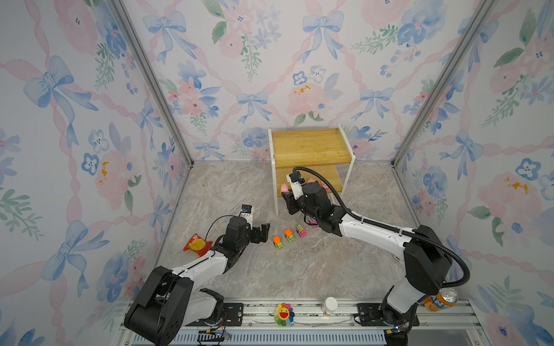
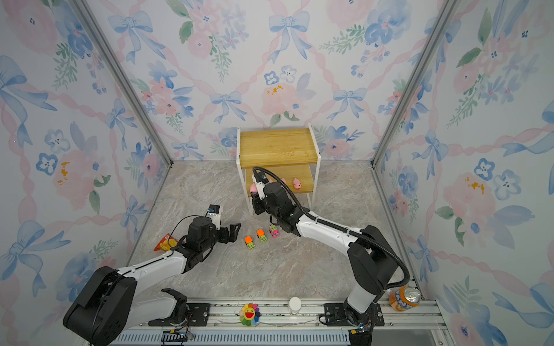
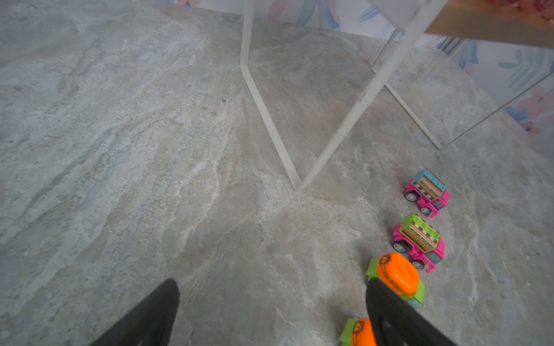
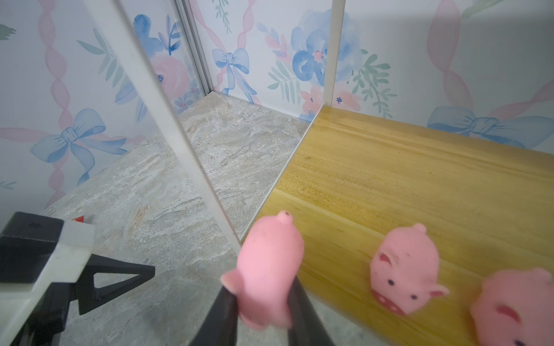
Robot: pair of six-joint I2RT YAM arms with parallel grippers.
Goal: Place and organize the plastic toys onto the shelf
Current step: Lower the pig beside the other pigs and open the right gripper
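**Inspector:** Shelf and grippers?

**Operator:** The shelf carries pigs on its lower board. My right gripper pinches another pig at that board's front-left corner, I judge to extend their row. The left gripper, spread and empty, sits before the shelf beside four cars.

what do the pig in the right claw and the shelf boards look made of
The held pig: likely soft rubber or foam, matte; dull, slightly fuzzy surface, no glints. The shelf boards: wood or wood-look laminate, smooth satin; yellowish grain streaks run lengthwise.
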